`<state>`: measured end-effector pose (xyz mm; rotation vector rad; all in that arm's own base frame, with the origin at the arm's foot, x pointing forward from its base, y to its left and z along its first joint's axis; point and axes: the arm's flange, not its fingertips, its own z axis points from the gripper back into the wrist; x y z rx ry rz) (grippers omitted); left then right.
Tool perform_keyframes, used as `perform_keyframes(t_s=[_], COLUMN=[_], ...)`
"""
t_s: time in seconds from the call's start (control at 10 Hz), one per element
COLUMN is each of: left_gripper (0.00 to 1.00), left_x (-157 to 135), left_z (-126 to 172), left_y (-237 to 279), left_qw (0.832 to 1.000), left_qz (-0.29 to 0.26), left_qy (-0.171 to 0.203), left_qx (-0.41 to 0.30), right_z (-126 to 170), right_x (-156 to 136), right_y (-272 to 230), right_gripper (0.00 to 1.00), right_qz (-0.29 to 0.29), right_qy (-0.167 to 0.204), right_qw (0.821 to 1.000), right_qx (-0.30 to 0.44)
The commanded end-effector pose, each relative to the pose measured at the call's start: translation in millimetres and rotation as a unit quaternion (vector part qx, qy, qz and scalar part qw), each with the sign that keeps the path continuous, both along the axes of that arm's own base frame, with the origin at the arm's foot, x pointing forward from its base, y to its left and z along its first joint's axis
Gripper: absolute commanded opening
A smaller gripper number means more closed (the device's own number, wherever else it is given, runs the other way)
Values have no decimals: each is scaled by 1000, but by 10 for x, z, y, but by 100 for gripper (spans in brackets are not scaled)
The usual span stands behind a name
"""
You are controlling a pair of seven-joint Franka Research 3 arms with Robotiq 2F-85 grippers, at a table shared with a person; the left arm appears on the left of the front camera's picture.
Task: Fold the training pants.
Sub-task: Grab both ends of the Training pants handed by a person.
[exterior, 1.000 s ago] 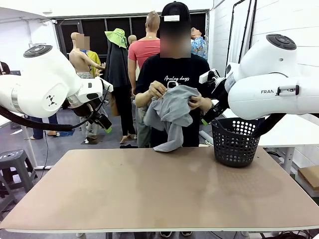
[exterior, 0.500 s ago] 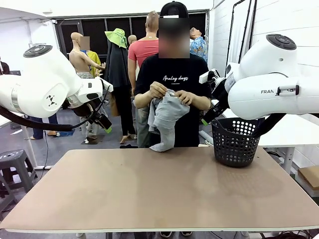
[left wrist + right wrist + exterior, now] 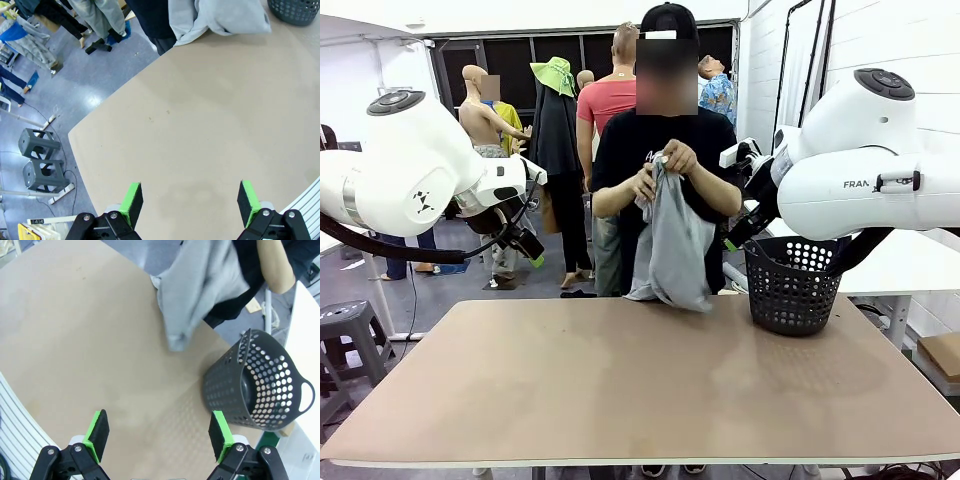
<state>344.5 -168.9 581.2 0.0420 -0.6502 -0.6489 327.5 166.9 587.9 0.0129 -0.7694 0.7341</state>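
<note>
A person at the far side of the table holds the light grey training pants [image 3: 672,240] up in both hands [image 3: 665,165], letting them hang to the table's far edge. The pants also hang at the top of the left wrist view [image 3: 220,17] and of the right wrist view [image 3: 200,285]. My left gripper [image 3: 189,197] is open, high above the tabletop, well short of the pants. My right gripper [image 3: 159,432] is open too, raised over the table near the basket. In the front view both grippers are held up at the sides, left [image 3: 525,245] and right [image 3: 738,232].
A dark perforated plastic basket [image 3: 792,282] stands at the table's far right, also in the right wrist view [image 3: 260,385]. The brown tabletop [image 3: 640,380] is broad and bare. Grey stools [image 3: 40,160] stand on the floor left of the table.
The person has shaken the bunched pants out and lifted them higher, so they now hang long in front of the chest. Both arms have stayed still.
</note>
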Motion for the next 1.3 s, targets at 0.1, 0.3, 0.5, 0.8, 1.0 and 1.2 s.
perform_keyframes(t_s=[0.1,0.3,0.5,0.8,1.0,1.2], left_gripper=[100,100,100,100,100,100], left_x=[1,1,1,1,1,1], left_z=[4,4,4,4,4,4], left_y=[3,3,3,3,3,3], left_qw=[1000,1000,1000,1000,1000,1000], left_qz=[1,1,1,1,1,1], left_qy=[-1,-1,-1,-1,-1,-1], left_qx=[0,0,0,0,0,0], right_z=[-6,-6,-6,-6,-6,-6], right_x=[8,8,8,8,8,8], right_y=[-12,-12,-12,-12,-12,-12], right_gripper=[100,100,100,100,100,100], right_qz=[0,0,0,0,0,0], right_qy=[1,1,1,1,1,1], right_qw=[1000,1000,1000,1000,1000,1000], right_qx=[1,1,1,1,1,1])
